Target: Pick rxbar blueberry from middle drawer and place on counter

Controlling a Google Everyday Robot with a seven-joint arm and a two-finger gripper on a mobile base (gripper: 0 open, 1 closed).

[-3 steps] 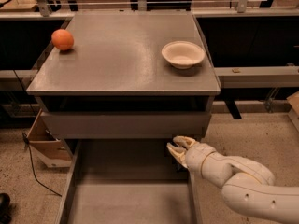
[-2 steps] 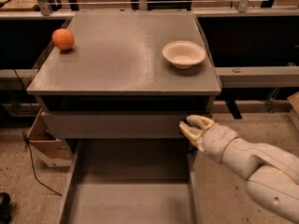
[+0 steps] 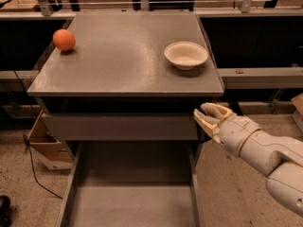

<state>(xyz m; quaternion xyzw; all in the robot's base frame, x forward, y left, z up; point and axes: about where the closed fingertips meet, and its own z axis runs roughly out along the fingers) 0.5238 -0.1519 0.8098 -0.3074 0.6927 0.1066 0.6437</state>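
Movement of the gripper [image 3: 207, 117] is what stands out. A second ago it was low inside the middle drawer [image 3: 135, 193], at the back right corner. Since then it has climbed and drifted to the right. It now hangs outside the drawer, just beside the front right corner of the cabinet. That puts it level with the closed drawer front [image 3: 118, 126] and a little below the edge of the table [image 3: 128, 56].

Whether the gripper is clamped on anything cannot be told from this view. The rxbar blueberry shows partly, as a dark packet behind the gripper's fingers. The visible part of the drawer floor is plain grey. The table carries only the orange ball [image 3: 64, 39] at its far left and the white bowl [image 3: 186, 55] towards its right edge.

Judging from the lift out of the drawer, the pick is probably finished and the carry to the table is under way. If so, the bar would be partly hidden in the gripper. The gripper would need more height to clear the table edge. It should then set the bar down on the open grey surface, away from the bowl.
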